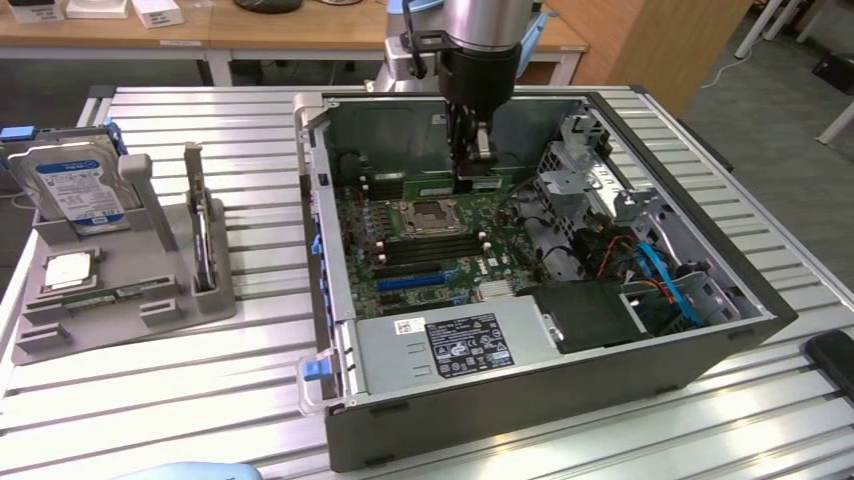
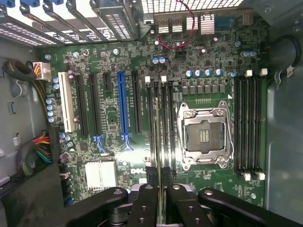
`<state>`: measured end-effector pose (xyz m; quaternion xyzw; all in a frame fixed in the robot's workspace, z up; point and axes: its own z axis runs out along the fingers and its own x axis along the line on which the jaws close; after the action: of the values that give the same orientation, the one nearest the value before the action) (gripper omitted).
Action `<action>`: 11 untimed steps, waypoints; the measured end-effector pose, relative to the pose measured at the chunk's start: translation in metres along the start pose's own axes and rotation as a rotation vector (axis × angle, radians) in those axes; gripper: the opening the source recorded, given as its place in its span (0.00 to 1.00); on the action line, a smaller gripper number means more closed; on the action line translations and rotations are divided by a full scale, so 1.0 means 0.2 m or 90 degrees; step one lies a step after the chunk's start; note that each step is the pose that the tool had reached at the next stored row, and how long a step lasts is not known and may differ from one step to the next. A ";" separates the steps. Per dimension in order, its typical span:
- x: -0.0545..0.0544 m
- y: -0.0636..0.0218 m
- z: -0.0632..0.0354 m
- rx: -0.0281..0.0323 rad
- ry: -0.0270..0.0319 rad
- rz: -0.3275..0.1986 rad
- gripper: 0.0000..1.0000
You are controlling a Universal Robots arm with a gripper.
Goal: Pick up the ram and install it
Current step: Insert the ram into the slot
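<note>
Already picked up, the ram (image 1: 434, 184) is pinched in the narrow gripper (image 1: 477, 170), upper centre (exterior view), over the slots (image 2: 163, 127), seemingly not yet seated.

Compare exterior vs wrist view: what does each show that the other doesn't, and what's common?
Exterior: hard drive and card standing in the holder beside the case; power supply; blue cables.
Wrist: red wire by the rear ports; white slot; ram edge-on between the fingers.
Both: tool shut on the ram over the board, and the CPU socket.
</note>
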<state>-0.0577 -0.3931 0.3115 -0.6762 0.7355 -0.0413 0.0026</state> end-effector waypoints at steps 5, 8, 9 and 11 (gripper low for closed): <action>0.00 0.001 0.013 -0.0064 0.0091 0.000 0.14; 0.00 0.001 0.022 -0.0163 0.0119 0.000 0.14; 0.00 0.001 0.025 -0.0212 0.0128 -0.001 0.14; 0.00 0.002 0.034 -0.0276 0.0145 -0.001 0.14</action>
<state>-0.0577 -0.3931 0.3048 -0.6764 0.7355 -0.0330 -0.0205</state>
